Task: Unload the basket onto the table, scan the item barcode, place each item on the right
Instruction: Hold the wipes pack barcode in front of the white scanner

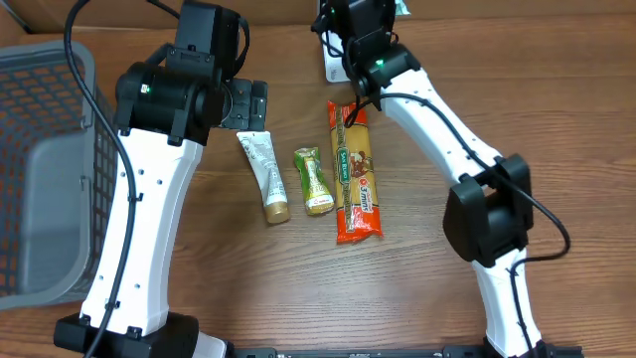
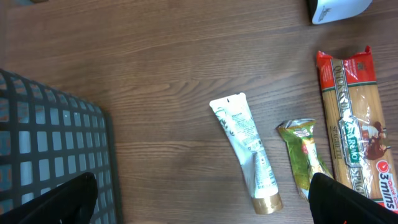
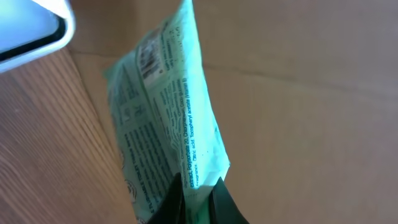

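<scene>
Three packaged goods lie side by side on the dark, wood-grained bench (image 1: 417, 308), just beyond the arm bases. One is a flattened white tube (image 1: 263, 177) with a shiny gold cap and a crimped tail. Next to it is a crinkled green foil packet (image 1: 314, 181). The third is a long, stiff spaghetti pack (image 1: 356, 174) in red and clear film, with pale strands showing through. All three run lengthwise away from the bases.

At the left edge stands a grey basket (image 1: 40, 119) with walls of square wire mesh.

Further out, the left hand (image 2: 200, 193) hangs above the bench past the tube's crimped end. Its matte black fingers (image 2: 62, 202) are spread wide, with only air between them.

Beyond the far end of the spaghetti pack sits a white device (image 1: 333, 68) of smooth plastic with rounded corners and a dark face.

Farthest of all, the right hand (image 3: 196, 190) pinches a pale green sachet (image 3: 165, 112) by its lower edge, the dark fingers (image 3: 174, 199) pressed together on the film. The sachet is thin and glossy, slightly bowed, and covered in fine dark print. It is held up off the bench close to the white device, with a flat tan board behind it.
</scene>
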Motion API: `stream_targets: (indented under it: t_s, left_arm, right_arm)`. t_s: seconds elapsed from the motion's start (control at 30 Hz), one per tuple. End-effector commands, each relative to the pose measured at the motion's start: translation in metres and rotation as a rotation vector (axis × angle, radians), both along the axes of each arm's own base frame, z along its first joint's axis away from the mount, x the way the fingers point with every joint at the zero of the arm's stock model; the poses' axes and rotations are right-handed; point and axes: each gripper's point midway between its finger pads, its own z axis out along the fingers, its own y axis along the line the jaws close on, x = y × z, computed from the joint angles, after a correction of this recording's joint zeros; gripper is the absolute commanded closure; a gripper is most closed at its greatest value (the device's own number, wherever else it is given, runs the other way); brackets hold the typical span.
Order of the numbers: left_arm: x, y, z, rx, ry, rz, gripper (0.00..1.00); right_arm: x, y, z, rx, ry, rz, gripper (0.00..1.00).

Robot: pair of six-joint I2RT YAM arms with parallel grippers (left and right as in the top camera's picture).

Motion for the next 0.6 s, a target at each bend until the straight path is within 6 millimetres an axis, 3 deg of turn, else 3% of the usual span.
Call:
stream_targets:
  t_s: [0.0,0.33,0.57]
  left_arm:
    - [0.002,0.004,0.001,0.014,-0.005,0.005,0.00]
    - [0.002,0.004,0.001,0.014,-0.005,0.005,0.01]
    - [0.002,0.004,0.001,0.014,-0.005,0.005,0.00]
  right_arm:
    - [0.008,0.003,-0.010,-0.155,0.009,0.014,0.96]
    - [0.019,0.017,-0.037,-0.139,-0.026,0.016,0.96]
    - [0.014,0.027,-0.038,-0.236,-0.001,0.050,0.96]
